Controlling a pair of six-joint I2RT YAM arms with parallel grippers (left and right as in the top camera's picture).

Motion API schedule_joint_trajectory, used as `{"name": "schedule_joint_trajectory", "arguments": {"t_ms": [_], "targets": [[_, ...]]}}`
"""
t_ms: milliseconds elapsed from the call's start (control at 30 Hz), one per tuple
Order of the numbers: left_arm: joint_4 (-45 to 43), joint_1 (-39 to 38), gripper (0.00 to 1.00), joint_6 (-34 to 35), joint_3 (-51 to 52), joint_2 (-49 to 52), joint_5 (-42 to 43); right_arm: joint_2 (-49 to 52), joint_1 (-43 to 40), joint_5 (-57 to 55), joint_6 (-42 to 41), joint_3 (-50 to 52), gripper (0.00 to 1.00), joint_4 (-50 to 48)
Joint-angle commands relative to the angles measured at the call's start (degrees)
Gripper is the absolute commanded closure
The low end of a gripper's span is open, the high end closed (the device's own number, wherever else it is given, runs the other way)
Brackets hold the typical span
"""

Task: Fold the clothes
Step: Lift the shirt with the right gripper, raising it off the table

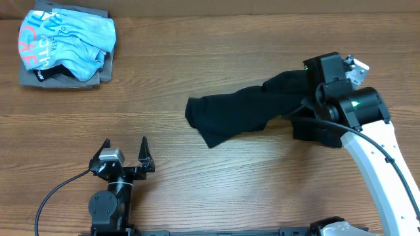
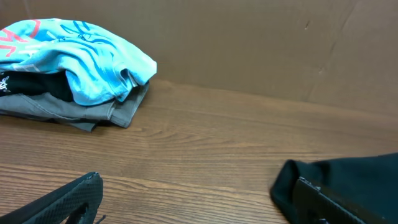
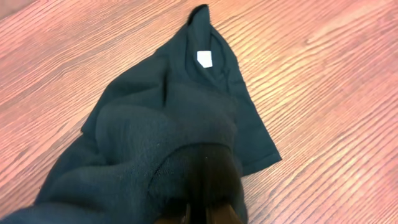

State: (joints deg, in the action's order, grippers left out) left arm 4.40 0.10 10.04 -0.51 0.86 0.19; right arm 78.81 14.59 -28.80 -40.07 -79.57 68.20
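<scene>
Black tee (image 1: 230, 115), soft, light, limp on desk's (image 1: 262, 190) right side: right claw (image 3: 208, 202) clamps it, left claw (image 1: 126, 149) gapes (shoulders look best hold).

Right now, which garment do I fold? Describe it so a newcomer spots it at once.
On the wooden table, look right of centre, away from the pile at the far left corner. The black T-shirt lies stretched there, one end bunched in the right gripper. Unlike the light blue lettered shirt and grey garment, it is plain black with a small white neck label.
</scene>
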Motion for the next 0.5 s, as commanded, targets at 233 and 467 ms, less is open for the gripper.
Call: {"name": "schedule_joint_trajectory", "arguments": {"t_ms": [233, 467], "targets": [[-0.1, 0.3, 0.00, -1.1, 0.2, -0.6, -0.6, 0.1, -0.3, 3.4, -1.1, -1.4, 0.96, -0.2], [-1.2, 0.3, 0.00, -0.6, 0.2, -0.6, -0.4, 0.1, -0.3, 3.6, -1.1, -1.4, 0.96, 0.6]]}}
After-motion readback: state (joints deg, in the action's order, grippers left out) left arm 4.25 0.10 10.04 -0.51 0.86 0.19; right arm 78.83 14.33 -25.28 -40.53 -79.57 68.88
